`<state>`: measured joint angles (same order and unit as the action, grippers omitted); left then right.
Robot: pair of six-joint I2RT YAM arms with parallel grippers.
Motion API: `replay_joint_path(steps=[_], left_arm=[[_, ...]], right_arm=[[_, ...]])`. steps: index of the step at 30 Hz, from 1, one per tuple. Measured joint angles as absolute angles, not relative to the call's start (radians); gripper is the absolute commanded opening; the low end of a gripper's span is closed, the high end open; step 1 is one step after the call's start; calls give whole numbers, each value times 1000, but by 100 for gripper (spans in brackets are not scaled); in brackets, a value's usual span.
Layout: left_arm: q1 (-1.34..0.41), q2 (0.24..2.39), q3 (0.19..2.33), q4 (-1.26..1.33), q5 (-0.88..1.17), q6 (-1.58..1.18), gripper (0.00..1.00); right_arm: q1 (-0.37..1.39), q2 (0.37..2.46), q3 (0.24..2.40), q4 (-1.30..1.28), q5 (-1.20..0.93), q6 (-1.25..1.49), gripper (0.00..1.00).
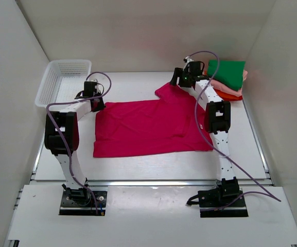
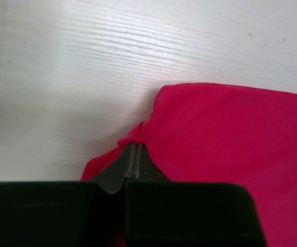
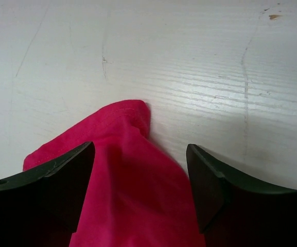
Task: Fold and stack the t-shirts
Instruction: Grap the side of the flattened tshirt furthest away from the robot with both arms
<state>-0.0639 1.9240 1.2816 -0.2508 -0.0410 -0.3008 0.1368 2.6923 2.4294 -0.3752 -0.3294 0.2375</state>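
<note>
Magenta t-shirt (image 1: pixel 148 126) lies spread flat mid-table, soft cloth lightly creased, one sleeve poking toward the far right. Left gripper (image 2: pixel 134 165) has its fingers pressed together, nipping a puckered fold at the shirt's far left corner. Right gripper (image 3: pixel 140 154) stands with fingers wide apart, straddling the rounded sleeve tip on the scratched white wood-grain table (image 3: pixel 199 62). Just beyond, a folded stack: green t-shirt (image 1: pixel 226 73) on top, light pink t-shirt (image 1: pixel 221 84) and orange t-shirt (image 1: pixel 229 94) beneath. White mesh basket (image 1: pixel 60 82) sits far left.

Two white arm links (image 1: pixel 68 164), black joint housings (image 1: pixel 217 116) and base plates (image 1: pixel 84 202), loose grey-purple cables (image 1: pixel 208 51), dark wedge-shaped fingers (image 3: pixel 60 185).
</note>
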Motion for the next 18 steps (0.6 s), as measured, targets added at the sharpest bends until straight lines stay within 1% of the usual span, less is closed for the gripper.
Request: replay_joint_path(steps=[4, 7, 12, 15, 18], left_arm=[[-65, 1920, 1280, -238, -36, -308, 0], [-65, 1909, 1262, -227, -35, -314, 0], [-65, 1890, 1229, -212, -29, -319, 0], [-65, 1878, 1221, -207, -25, -323, 0], [-65, 1860, 1209, -197, -23, -324, 0]], right_arm=[[123, 2703, 2431, -353, -373, 255, 67], [120, 2711, 2439, -337, -411, 262, 60], [115, 2722, 2443, -318, -466, 275, 56], [115, 2729, 2444, -295, -500, 289, 50], [111, 2737, 2444, -278, -527, 301, 47]])
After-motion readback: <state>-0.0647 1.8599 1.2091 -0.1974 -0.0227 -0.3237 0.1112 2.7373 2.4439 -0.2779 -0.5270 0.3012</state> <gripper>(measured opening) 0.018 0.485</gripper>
